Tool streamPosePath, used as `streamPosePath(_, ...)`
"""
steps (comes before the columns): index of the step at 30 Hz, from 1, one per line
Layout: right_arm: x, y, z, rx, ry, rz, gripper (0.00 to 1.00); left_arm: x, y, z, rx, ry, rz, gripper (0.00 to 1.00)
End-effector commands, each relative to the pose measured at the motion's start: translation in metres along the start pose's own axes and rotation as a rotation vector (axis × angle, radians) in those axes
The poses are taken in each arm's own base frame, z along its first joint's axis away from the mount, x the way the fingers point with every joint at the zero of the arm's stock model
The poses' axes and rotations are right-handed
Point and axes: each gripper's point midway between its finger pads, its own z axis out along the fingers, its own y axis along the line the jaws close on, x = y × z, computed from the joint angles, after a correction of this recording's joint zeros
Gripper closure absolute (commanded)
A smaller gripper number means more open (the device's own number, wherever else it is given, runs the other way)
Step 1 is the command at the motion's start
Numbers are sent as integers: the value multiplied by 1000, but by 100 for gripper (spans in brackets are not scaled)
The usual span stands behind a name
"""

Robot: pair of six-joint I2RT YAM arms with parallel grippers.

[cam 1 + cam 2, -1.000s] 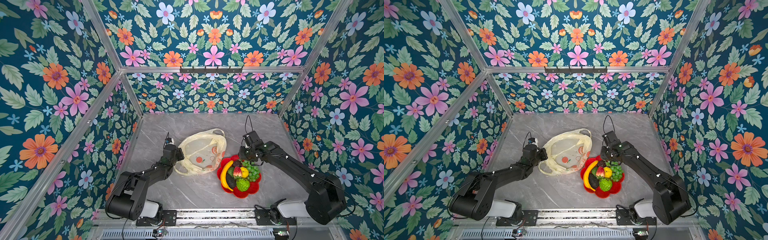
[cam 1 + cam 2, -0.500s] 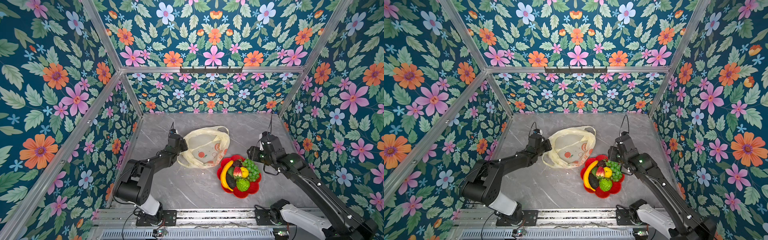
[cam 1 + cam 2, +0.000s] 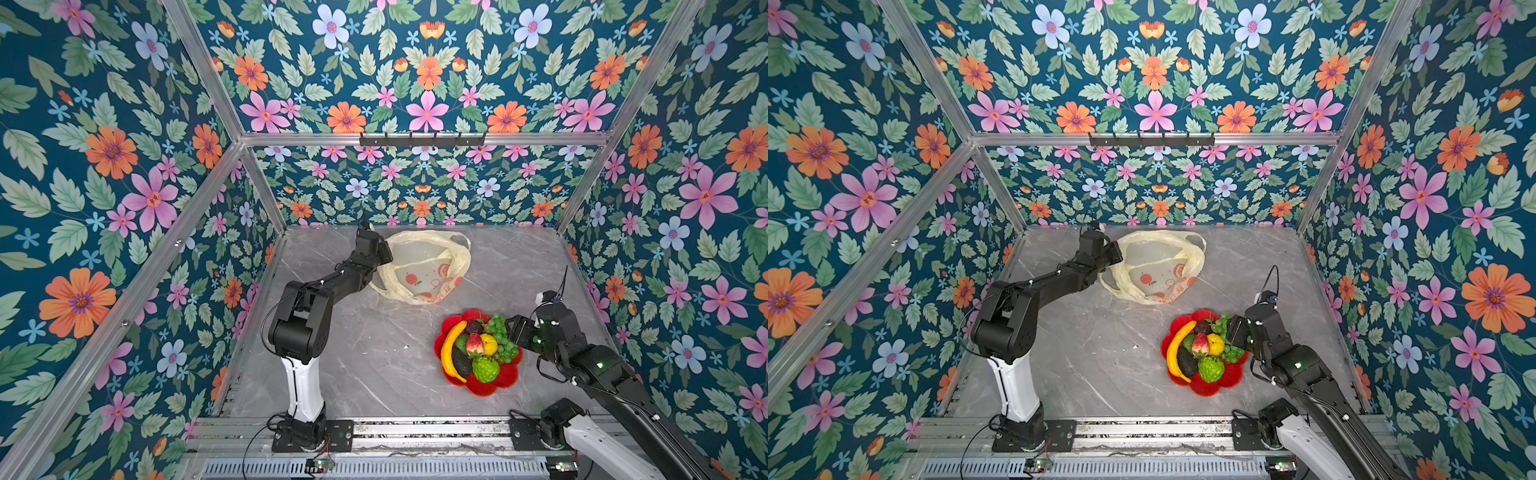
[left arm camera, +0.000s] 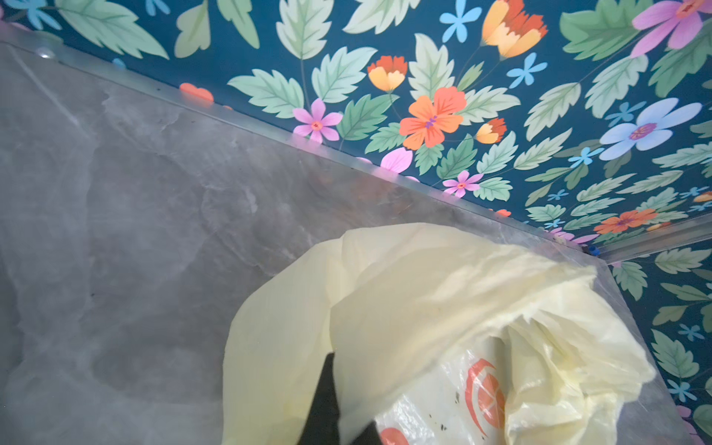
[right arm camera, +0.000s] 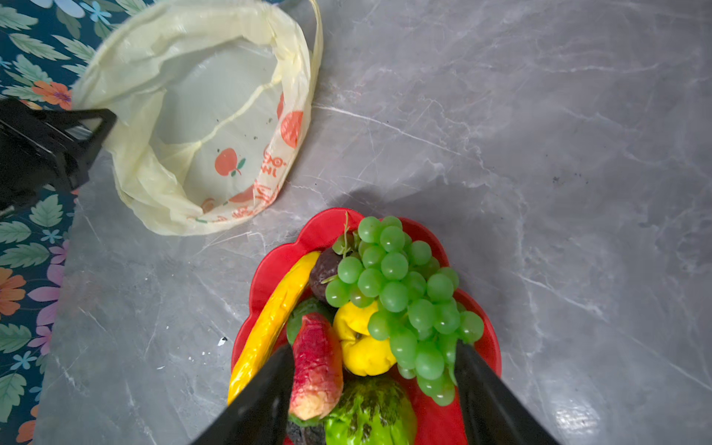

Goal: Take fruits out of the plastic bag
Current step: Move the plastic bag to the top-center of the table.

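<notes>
The pale yellow plastic bag (image 3: 424, 266) (image 3: 1154, 266) lies slack at the back of the table, its mouth open, and no fruit shows inside it (image 5: 200, 115). My left gripper (image 3: 384, 253) (image 3: 1115, 254) is shut on the bag's left edge (image 4: 424, 308); one black finger (image 4: 327, 400) shows among the folds. The fruits are piled in a red dish (image 3: 505, 380): banana (image 3: 451, 349), grape bunch (image 3: 500, 338), strawberry (image 3: 475, 344), lemon (image 3: 490, 344), avocado (image 3: 461, 362) and a bumpy green fruit (image 3: 485, 369). My right gripper (image 3: 509, 332) (image 3: 1231, 330) (image 5: 373, 346) hangs open over the dish's right side, holding nothing.
Grey marble tabletop (image 3: 374, 353) enclosed by floral walls with aluminium frame posts. A black hook rail (image 3: 422, 139) runs along the back wall. Both arm bases stand on the metal rail at the front edge (image 3: 415, 430).
My left gripper has carried the bag's edge toward the back wall, dragging the bag along. My right gripper has drawn back to the dish's right side and its jaws have widened.
</notes>
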Motion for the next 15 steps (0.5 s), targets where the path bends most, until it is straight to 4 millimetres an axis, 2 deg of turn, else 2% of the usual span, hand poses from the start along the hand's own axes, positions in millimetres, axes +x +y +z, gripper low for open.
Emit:
streamPosePath(1, 2, 3, 8, -26, -7, 40, 32, -1, -11, 11, 25, 28, 43, 100)
streamPosePath(9, 12, 0, 23, -32, 10, 68, 32, 7, -35, 56, 47, 102, 132, 100)
streamPosePath(13, 15, -3, 27, -23, 15, 76, 32, 4, -49, 78, 56, 125, 179, 100)
streamPosePath(15, 16, -3, 28, -20, 16, 76, 32, -2, -58, 83, 56, 129, 204, 96)
